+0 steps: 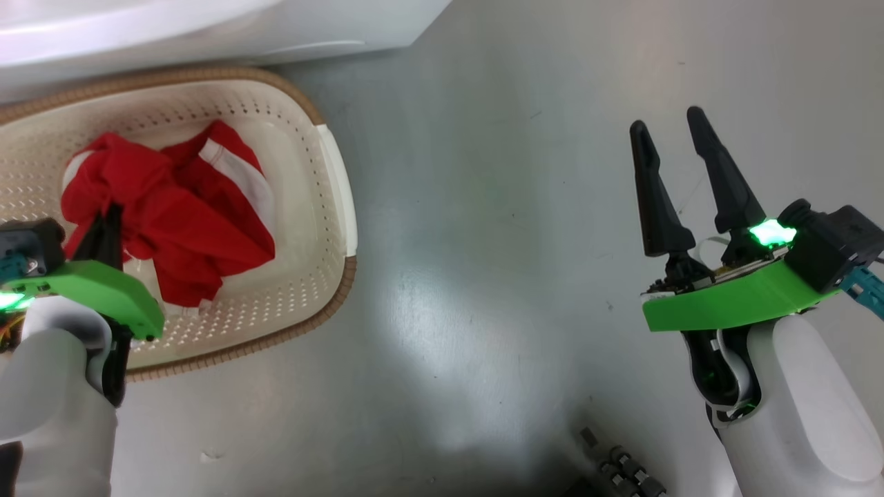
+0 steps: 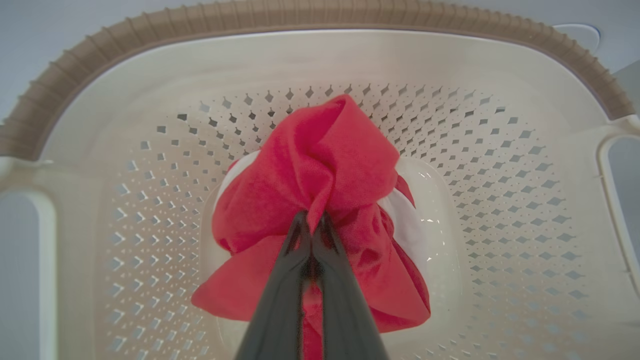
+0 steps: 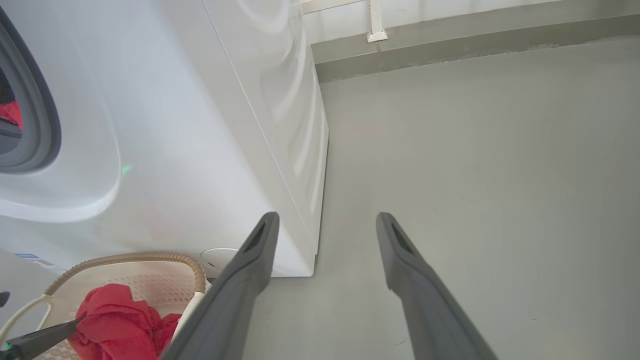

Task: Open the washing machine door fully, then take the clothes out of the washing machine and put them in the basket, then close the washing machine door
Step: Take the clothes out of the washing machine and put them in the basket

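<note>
Left gripper [image 2: 312, 221] clamped on red clothes [image 2: 327, 160] inside basket [image 2: 320, 16], not yet released. Right gripper [image 1: 666, 121] apart, empty. More red shows in washing machine [image 3: 200, 125] opening at far left; door closing likely remains.

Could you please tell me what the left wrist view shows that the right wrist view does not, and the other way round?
The left wrist view adds a close look at the grip: the left gripper shut, pinching a fold of the clothes, with the basket and its perforated wall behind. The right wrist view adds the washing machine, its grey gasket with a red patch inside, the floor, and the open right gripper holding nothing. Both share the red clothes lying in the basket with the left gripper on them.
</note>
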### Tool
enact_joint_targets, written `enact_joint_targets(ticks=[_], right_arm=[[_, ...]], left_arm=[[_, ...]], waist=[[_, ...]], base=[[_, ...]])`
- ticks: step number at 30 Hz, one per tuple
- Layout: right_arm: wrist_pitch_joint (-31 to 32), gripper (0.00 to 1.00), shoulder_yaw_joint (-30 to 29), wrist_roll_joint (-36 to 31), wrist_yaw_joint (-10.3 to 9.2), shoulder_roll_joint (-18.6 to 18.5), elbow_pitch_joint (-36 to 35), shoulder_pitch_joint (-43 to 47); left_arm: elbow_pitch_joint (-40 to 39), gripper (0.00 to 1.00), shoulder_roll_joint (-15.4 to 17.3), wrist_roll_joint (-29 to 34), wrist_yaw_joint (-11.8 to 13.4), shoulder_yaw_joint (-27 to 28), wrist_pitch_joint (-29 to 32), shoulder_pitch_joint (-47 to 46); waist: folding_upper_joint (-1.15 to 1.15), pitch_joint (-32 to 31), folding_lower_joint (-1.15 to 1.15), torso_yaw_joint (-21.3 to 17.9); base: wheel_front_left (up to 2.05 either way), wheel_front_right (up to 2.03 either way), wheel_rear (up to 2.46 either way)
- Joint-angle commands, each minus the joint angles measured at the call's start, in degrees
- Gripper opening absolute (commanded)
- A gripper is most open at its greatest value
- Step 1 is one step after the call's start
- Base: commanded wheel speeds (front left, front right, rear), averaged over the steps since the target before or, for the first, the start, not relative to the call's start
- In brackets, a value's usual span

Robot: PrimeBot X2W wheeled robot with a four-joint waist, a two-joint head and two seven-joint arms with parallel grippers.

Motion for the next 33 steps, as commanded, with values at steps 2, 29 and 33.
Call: enact_joint_targets(ticks=[2,29,33], right_arm=[[-0.37,1.00,1.19,-0.23,0.35,0.06,-1.61,0.60],[-0.37,1.00,-0.40,-2.49,0.35,0.06,0.86,0.98],[-0.37,1.00,-0.93,-2.81,0.35,0.06,1.64,1.88]], left_arm=[[0.87,0.00,2.25,-0.25,0.05,0.50,-0.29,0.11],[-5.47,1.00,-0.61,-5.48,0.05,1.39,-0.29,4.82],[-10.05,1.00,-0.78,-4.85,0.05,2.39,-0.29,7.99]], waist=[[0.00,1.31,0.00,0.24],[0.00,-7.58,0.00,3.36],[0.00,-11.18,0.00,4.09]], base=[[0.00,0.00,0.00],[0.00,0.00,0.00],[0.00,0.00,0.00]])
